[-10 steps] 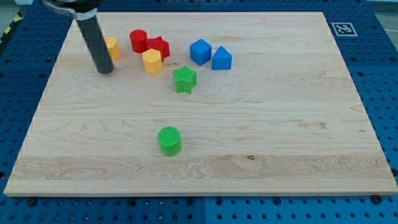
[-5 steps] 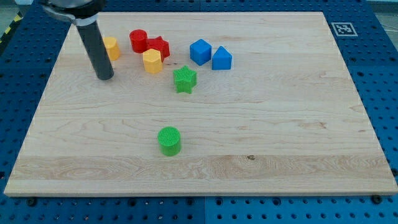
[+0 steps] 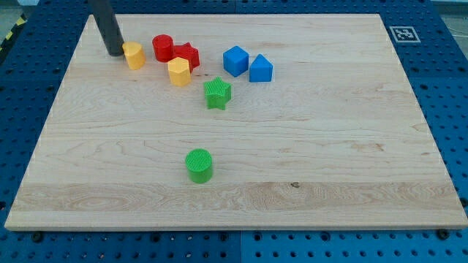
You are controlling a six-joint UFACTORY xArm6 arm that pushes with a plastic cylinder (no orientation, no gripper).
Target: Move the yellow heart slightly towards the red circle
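Yellow heart (image 3: 133, 55) touches my tip (image 3: 115, 52).

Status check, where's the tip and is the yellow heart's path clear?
My tip at yellow heart's left side, about touching. Red circle to its right, gap between them. Nothing in between.
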